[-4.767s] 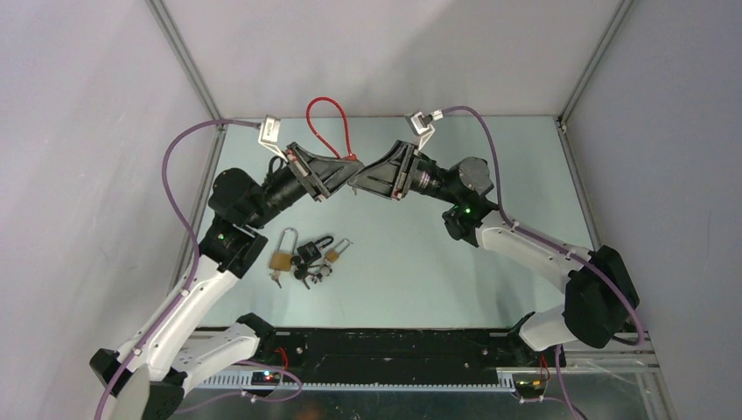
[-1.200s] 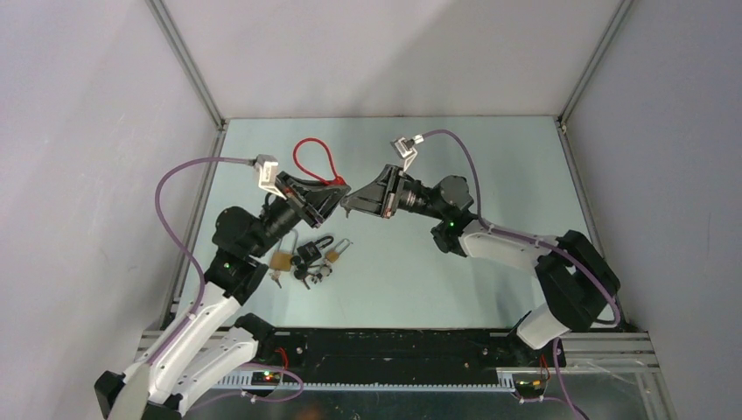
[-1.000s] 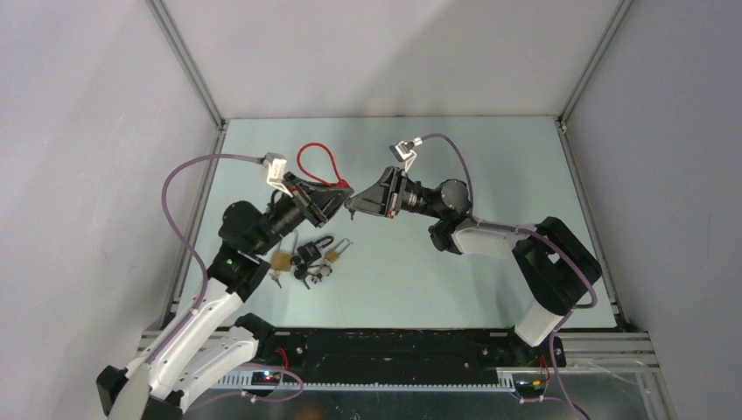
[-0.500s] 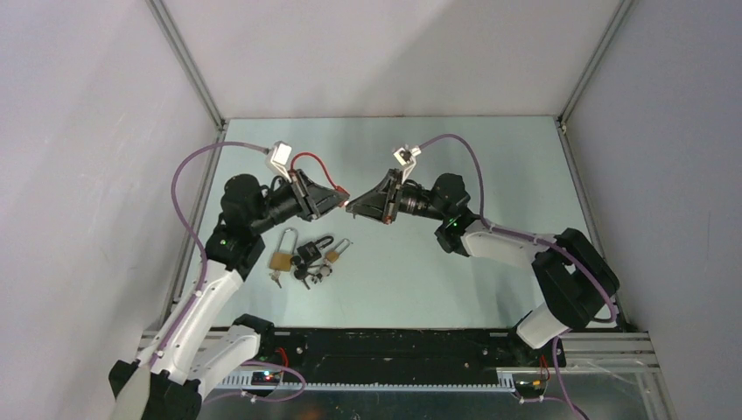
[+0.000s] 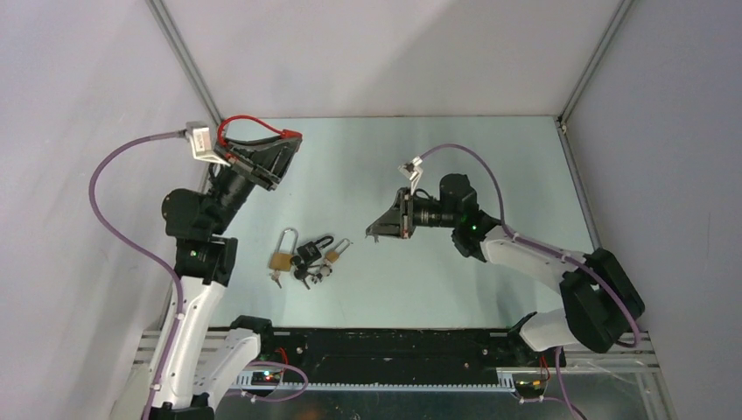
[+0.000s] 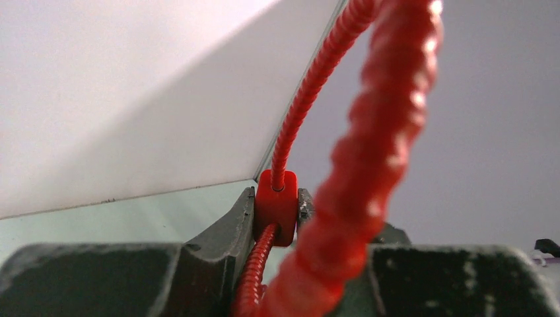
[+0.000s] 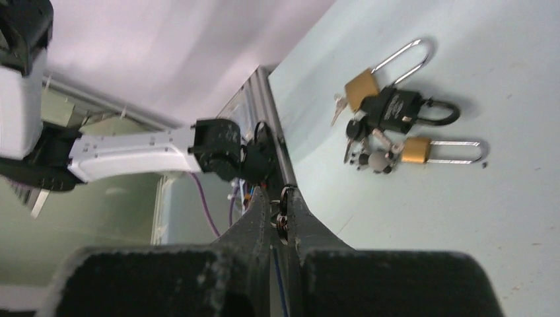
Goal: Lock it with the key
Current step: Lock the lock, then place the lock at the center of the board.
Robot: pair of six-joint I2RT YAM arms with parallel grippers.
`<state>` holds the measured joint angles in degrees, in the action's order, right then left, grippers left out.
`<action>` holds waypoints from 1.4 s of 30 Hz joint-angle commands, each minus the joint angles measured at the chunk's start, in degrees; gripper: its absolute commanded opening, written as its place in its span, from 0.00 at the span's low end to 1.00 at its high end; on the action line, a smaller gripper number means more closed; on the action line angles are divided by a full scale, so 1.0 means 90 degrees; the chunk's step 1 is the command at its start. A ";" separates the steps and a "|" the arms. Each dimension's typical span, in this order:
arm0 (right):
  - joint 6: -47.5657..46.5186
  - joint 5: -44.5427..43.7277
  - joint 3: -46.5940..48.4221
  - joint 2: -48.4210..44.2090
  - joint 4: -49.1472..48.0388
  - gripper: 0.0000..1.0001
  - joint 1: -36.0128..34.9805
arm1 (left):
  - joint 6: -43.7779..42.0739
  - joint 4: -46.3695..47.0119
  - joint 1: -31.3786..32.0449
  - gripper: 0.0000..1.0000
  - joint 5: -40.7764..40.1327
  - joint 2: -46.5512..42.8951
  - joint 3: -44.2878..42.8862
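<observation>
My left gripper is raised at the far left and is shut on a red cable lock. In the left wrist view the lock's red body sits clamped between the fingers, and its ribbed cable loops up past the lens. My right gripper hovers over the middle of the table, shut on a small key ring. The key's blade is hidden. The two grippers are well apart.
A cluster of padlocks lies on the table at the near left: a brass one, a black one and a small brass one, with loose keys. They also show in the right wrist view. Enclosure walls stand all round.
My left arm has swung from the table's middle to the far left and up, carrying the red lock. My right gripper has drawn back and lower. They had been tip to tip.
</observation>
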<state>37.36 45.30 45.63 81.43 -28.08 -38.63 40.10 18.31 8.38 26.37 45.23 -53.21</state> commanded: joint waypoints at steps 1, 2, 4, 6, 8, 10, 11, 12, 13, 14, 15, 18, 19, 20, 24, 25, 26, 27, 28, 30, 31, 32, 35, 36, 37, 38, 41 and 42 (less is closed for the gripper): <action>-0.0448 -0.1072 0.0583 -0.0496 0.1500 0.00 0.0158 | 0.0134 0.0227 0.0016 0.00 0.0289 0.0162 0.0106; -0.0582 -0.1489 0.0635 -0.0534 0.1704 0.00 0.0236 | 0.0178 0.0228 0.0031 0.00 0.0315 0.0248 0.0133; -0.0661 -0.1895 0.0651 -0.0636 0.2154 0.00 0.0420 | 0.0283 0.0230 0.0112 0.00 0.0416 0.0427 0.0207; -0.0723 -0.2280 0.0653 -0.0728 0.2518 0.00 0.0625 | 0.0255 0.0194 0.0311 0.01 0.0430 0.0659 0.0300; -0.0815 -0.2637 0.0648 -0.0810 0.2855 0.00 0.0821 | 0.0211 0.0150 0.0595 0.02 0.0309 0.0970 0.0409; -0.0893 -0.3012 0.0652 -0.0890 0.3195 0.00 0.1020 | 0.0128 0.0085 0.0896 0.03 0.0087 0.1397 0.0466; -0.0917 -0.3251 0.0648 -0.0927 0.3463 0.00 0.1099 | 0.0107 0.0058 0.1115 0.03 0.0024 0.1748 0.0465; -0.0918 -0.3351 0.0646 -0.0938 0.3628 0.00 0.1255 | 0.0072 0.0047 0.1220 0.03 -0.0119 0.1926 0.0432; -0.0912 -0.3514 0.0607 -0.0945 0.3676 0.00 0.1353 | 0.0074 0.0017 0.1442 0.03 -0.0191 0.2330 0.0399; -0.0901 -0.3585 0.0576 -0.0945 0.3727 0.00 0.1536 | 0.0083 0.0017 0.1545 0.03 -0.0302 0.2558 0.0308; -0.0868 -0.3702 0.0512 -0.0939 0.3726 0.00 0.1728 | 0.0084 0.0005 0.1758 0.03 -0.0337 0.3008 0.0229; -0.0710 -0.3796 0.0402 -0.0828 0.3545 0.00 0.2091 | -0.0099 -0.0010 0.2177 0.04 -0.0335 0.4028 -0.0325; -0.0688 -0.3835 0.0385 -0.0792 0.3488 0.00 0.2221 | -0.0104 -0.0012 0.2353 0.05 -0.0309 0.4584 -0.0458; -0.0671 -0.3873 0.0382 -0.0690 0.3373 0.00 0.2270 | -0.0098 -0.0012 0.2514 0.05 -0.0229 0.4852 -0.0756; -0.0711 -0.4225 0.0383 -0.0337 0.3089 0.00 0.2432 | -0.0024 -0.0019 0.2881 0.04 -0.0160 0.6291 -0.1654; -0.0693 -0.4284 0.0381 -0.0273 0.3026 0.00 0.2490 | -0.0013 -0.0014 0.2928 0.05 -0.0158 0.6678 -0.1787; -0.0672 -0.4283 0.0385 -0.0155 0.2911 0.00 0.2512 | -0.0010 -0.0013 0.3017 0.06 -0.0191 0.6861 -0.2016; -0.0664 -0.4257 0.0387 -0.0094 0.2830 0.00 0.2549 | -0.0016 -0.0020 0.3059 0.07 -0.0233 0.7172 -0.2114; -0.0662 -0.4230 0.0384 0.0017 0.2669 0.00 0.2556 | -0.0035 -0.0019 0.3135 0.07 -0.0305 0.7308 -0.2296; -0.0670 -0.4150 0.0409 0.0170 0.2480 0.00 0.2588 | -0.0044 -0.0017 0.3211 0.11 -0.0367 0.7819 -0.2556; -0.0682 -0.4162 0.0434 0.0281 0.2447 0.00 0.2596 | -0.0037 -0.0015 0.3230 0.13 -0.0395 0.7905 -0.2634; -0.0701 -0.4220 0.0471 0.0338 0.2451 0.00 0.2606 | -0.0019 -0.0025 0.3251 0.16 -0.0417 0.8082 -0.2787; -0.0701 -0.4313 0.0529 0.0663 0.2430 0.00 0.2643 | 0.0157 -0.0027 0.3271 0.23 -0.0438 0.8418 -0.3067; -0.0693 -0.4370 0.0527 0.0739 0.2408 0.00 0.2650 | 0.0195 -0.0033 0.3279 0.25 -0.0449 0.8545 -0.3094; -0.0682 -0.4394 0.0536 0.0872 0.2353 0.00 0.2651 | 0.0247 -0.0037 0.3300 0.27 -0.0488 0.8591 -0.3109; -0.0678 -0.4427 0.0541 0.1013 0.2321 0.00 0.2659 | 0.0269 -0.0053 0.3308 0.30 -0.0550 0.8664 -0.3105; -0.0589 -0.4391 0.0594 0.1265 0.2206 0.00 0.2664 | 0.0365 -0.0099 0.3330 0.37 -0.0666 0.8709 -0.3004; -0.0564 -0.4395 0.0604 0.1353 0.2199 0.00 0.2668 | 0.0390 -0.0110 0.3328 0.42 -0.0716 0.8702 -0.2974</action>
<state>31.48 7.11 49.45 91.26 -4.97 -14.90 42.17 15.29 38.09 22.15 123.68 -78.87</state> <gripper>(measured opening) 0.055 0.361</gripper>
